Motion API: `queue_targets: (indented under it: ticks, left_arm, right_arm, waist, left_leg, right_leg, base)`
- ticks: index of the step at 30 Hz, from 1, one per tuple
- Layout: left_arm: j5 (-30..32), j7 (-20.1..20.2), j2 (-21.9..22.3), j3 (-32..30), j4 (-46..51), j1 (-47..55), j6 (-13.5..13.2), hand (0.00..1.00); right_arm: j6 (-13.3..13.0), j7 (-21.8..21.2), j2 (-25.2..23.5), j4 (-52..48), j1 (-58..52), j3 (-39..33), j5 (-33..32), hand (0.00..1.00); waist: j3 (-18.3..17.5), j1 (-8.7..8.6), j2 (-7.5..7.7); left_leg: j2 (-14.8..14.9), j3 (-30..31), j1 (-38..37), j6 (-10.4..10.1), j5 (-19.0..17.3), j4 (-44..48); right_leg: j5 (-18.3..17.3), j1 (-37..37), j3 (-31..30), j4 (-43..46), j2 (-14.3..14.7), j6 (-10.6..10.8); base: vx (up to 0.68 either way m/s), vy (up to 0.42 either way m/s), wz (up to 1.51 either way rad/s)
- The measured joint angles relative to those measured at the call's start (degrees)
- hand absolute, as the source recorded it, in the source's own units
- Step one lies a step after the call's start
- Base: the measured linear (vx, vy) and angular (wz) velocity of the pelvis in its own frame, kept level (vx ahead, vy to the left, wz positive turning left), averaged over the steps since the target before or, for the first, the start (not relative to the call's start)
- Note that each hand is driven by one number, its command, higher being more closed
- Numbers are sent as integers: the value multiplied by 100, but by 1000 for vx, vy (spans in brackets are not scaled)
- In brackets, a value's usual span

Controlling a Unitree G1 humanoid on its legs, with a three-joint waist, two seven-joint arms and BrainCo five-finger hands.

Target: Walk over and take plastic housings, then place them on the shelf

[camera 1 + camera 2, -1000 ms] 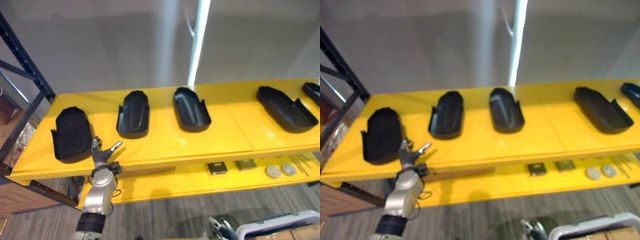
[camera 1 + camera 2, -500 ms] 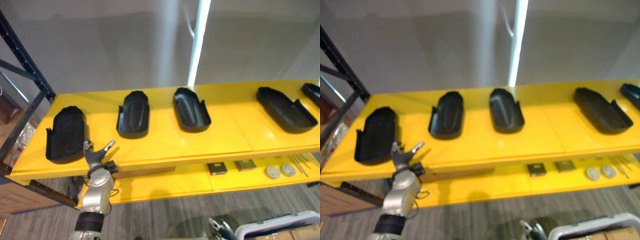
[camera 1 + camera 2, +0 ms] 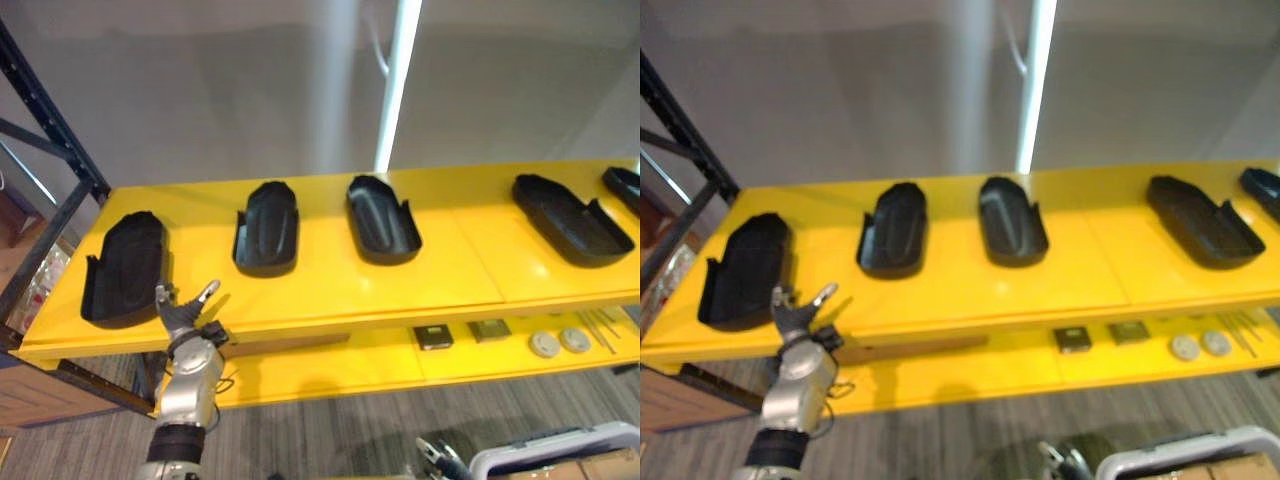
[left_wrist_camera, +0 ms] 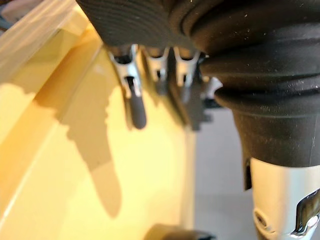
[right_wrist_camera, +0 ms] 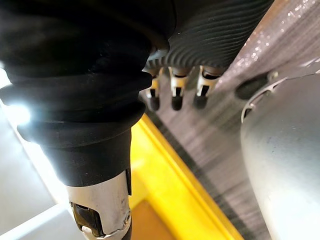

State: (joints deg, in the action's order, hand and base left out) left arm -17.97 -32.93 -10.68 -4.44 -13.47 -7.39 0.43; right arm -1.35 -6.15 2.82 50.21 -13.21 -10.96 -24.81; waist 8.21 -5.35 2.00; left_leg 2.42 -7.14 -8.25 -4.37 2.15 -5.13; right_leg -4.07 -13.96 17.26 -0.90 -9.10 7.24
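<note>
left hand (image 3: 184, 320) has fingers spread, holding nothing, just beside the leftmost housing (image 3: 125, 268) on the shelf (image 3: 340, 290); right hand (image 5: 176, 92) fingers hang loose

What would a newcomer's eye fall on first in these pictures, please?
The yellow shelf, spanning the view, with five black plastic housings in a row on its top board. Next, the left hand at the shelf's front edge, beside the leftmost housing, fingers spread and holding nothing.
</note>
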Motion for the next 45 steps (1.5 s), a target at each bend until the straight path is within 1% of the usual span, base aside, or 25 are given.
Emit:
queue_targets:
  ticks: [2, 3, 4, 6, 7, 9, 10, 11, 12, 13, 14, 15, 16, 17, 21, 22, 23, 26, 28, 31, 33, 34, 35, 39, 45]
  left_arm:
    - [42, 95, 0, 7, 234, 12, -205, 0]
    - [73, 164, 0, 13, 478, 19, -360, 0]
    - [92, 199, 0, 14, 622, 19, -433, 0]
    - [179, 228, 0, 40, 1219, 18, -887, 0]
    - [253, 225, -1, 49, 1343, 18, -1019, 0]
    - [330, 178, 0, 62, 1736, 16, -1445, 0]
    - [335, 159, 12, 62, 1823, 18, -1524, 0]
    - [389, 12, 73, 71, 2010, 13, -1663, 0]
    - [531, -96, 111, 68, 2090, 13, -1704, 0]
    - [745, -328, 186, 58, 2251, 14, -1740, 0]
    - [913, -612, 265, 58, 2372, 6, -1741, 0]
    - [970, -769, 276, 59, 2410, 10, -1733, 0]
    - [1008, -1227, 279, 42, 2454, 16, -1611, 0]
    - [1006, -1466, 300, -12, 2456, 18, -1529, 0]
    - [873, -2246, 470, -289, 2294, 144, -1143, 0]
    - [836, -2319, 481, -312, 2271, 195, -1106, 0]
    - [584, -2466, 495, -350, 2211, 307, -1018, 0]
    - [235, -2699, 555, -402, 1937, 412, -1001, 0]
    - [199, -2804, 650, -431, 1792, 466, -965, 0]
    - [-24, -3001, 706, -485, 1500, 509, -759, 0]
    - [-29, -3002, 718, -565, 1391, 509, -717, 0]
    - [-141, -3076, 718, -643, 1375, 507, -610, 0]
    - [-199, -3113, 717, -677, 1335, 504, -577, 0]
    - [-249, -3158, 707, -839, 948, 496, -529, 0]
    - [-427, -3163, 648, -860, 632, 420, -526, 0]
  right_arm:
    - [-3, -1, 0, 27, -4, -6, 31, 0]
    - [-3, -1, -2, 44, -6, -6, 36, 0]
    - [-3, -2, -4, 50, -5, -5, 38, 0]
    - [-12, -4, -8, 67, 3, -5, 37, 0]
    - [-14, -4, -8, 70, 3, -6, 37, 0]
    - [-17, -4, -8, 77, 2, -7, 37, 0]
    - [-27, -8, -4, 98, 0, -11, 37, 0]
    - [-69, -9, 7, 194, 1, -31, 39, 0]
    - [-71, -8, 6, 233, -5, -53, 41, 0]
    - [-71, -7, -1, 314, -21, -123, 67, 0]
    - [-71, -2, 8, 332, -68, -136, 84, 0]
    - [-71, 1, 8, 334, -87, -136, 84, 0]
    - [-65, 6, 6, 336, -134, -130, 84, 0]
    - [-63, 10, 7, 336, -142, -130, 84, 0]
    - [3, 38, -1, 321, -116, 14, 84, 0]
    - [8, 40, -5, 320, -110, 27, 86, 0]
    - [15, 65, -22, 320, -116, 47, 89, 0]
    - [26, 128, -35, 319, -117, 127, 89, 0]
    - [46, 129, -46, 318, -118, 154, 89, 0]
    - [57, 128, -43, 318, -101, 215, 89, 0]
    - [57, 128, -42, 318, -98, 217, 89, 0]
    - [58, 128, -42, 319, -101, 217, 89, 0]
    - [58, 127, -42, 319, -103, 217, 89, 0]
    - [60, 121, -46, 319, -103, 224, 95, 0]
    - [65, 119, -43, 319, -108, 262, 109, 0]
  waist:
    - [2, 5, 3]
    - [2, 11, 3]
    - [2, 13, 2]
    - [1, 17, -2]
    - [0, 18, -4]
    - [-5, 19, -19]
    - [-15, 24, -29]
    - [-19, 39, -36]
    - [-22, 50, -40]
    - [-31, 88, -55]
    - [-70, 126, -76]
    - [-71, 133, -77]
    - [-78, 144, -82]
    - [-82, 144, -84]
    - [-127, 144, -49]
    - [-136, 144, -35]
    - [-164, 144, 7]
    - [-193, 148, 53]
    - [-205, 147, 73]
    - [-216, 151, 89]
    - [-217, 147, 90]
    - [-217, 146, 92]
    - [-217, 145, 91]
    - [-228, 136, 108]
    - [-236, 134, 119]
  left_leg:
    - [-6, 13, 23, 0, 0, 1]
    - [-10, 21, 24, 0, 0, 0]
    - [-11, 25, 25, 0, 0, 1]
    - [-9, 29, 24, 0, 1, 1]
    - [-9, 30, 24, 1, 1, 1]
    - [-6, 34, 22, 1, 2, 1]
    - [-3, 37, 34, -1, 4, 1]
    - [-3, 39, 43, -1, 4, 0]
    - [-5, 40, 50, -1, 4, 0]
    - [-7, 42, 95, 0, 4, 0]
    - [-8, 45, 146, -2, 11, 0]
    - [-10, 47, 150, 0, 12, 0]
    - [-11, 54, 149, 2, 16, 0]
    - [-12, 55, 152, 5, 19, 0]
    - [-12, 61, 132, 8, 60, 1]
    - [-9, 63, 131, 6, 62, 1]
    - [-4, 69, 127, 3, 67, 1]
    - [-3, 105, 122, 4, 76, 0]
    - [-10, 153, 123, 7, 83, 0]
    - [-1, 174, 114, 4, 83, 0]
    - [4, 174, 114, 4, 83, 0]
    - [7, 172, 117, 3, 82, 0]
    - [5, 171, 117, 2, 81, 0]
    - [6, 160, 119, -1, 79, 0]
    - [5, 144, 81, -9, 73, 1]
  right_leg:
    - [0, 12, 11, -2, -3, 1]
    - [0, 8, 16, -4, -5, 0]
    - [0, 5, 19, -6, -5, 0]
    - [0, -4, 27, -13, -2, 0]
    - [0, -6, 29, -15, -1, 0]
    - [0, -9, 33, -17, 3, -1]
    - [1, 2, 25, -6, 1, -3]
    - [0, 15, 22, 15, -4, -5]
    - [0, 20, 22, 22, -6, -5]
    - [0, 48, 16, 41, -9, -6]
    - [1, 106, 14, 62, -12, -7]
    - [1, 112, 11, 70, -14, -8]
    - [-2, 114, 8, 96, -17, -12]
    - [-4, 127, 5, 114, -19, -14]
    - [-11, 162, 10, 150, 11, -26]
    - [-12, 163, 11, 149, 13, -28]
    - [-16, 167, 22, 147, 14, -34]
    - [-23, 149, 68, 147, 15, -43]
    - [-24, 110, 132, 132, 14, -44]
    - [-27, 83, 156, 117, 13, -47]
    - [-27, 82, 156, 114, 15, -47]
    - [-27, 82, 156, 106, 17, -47]
    - [-27, 80, 156, 103, 16, -47]
    - [-23, 71, 154, 72, 17, -42]
    - [-5, 2, 150, 24, 18, -36]
  base:
    - [0, 0, 4]
    - [0, 0, 3]
    - [0, 0, 0]
    - [0, 0, 0]
    - [0, 0, 0]
    - [0, 0, 0]
    - [0, 0, 0]
    - [0, 0, 0]
    - [0, 0, 0]
    - [0, 0, 0]
    - [0, 0, 0]
    - [-38, -3, 3]
    - [0, 0, 0]
    - [-30, -5, 1]
    - [-9, -5, 0]
    - [-55, -14, 1]
    - [-44, -9, 1]
    - [-35, -12, 5]
    - [-33, -17, 12]
    - [-16, -8, 4]
    - [0, 0, 0]
    - [0, 0, 0]
    - [0, 0, 0]
    - [0, 0, 0]
    - [-2, -1, -1]
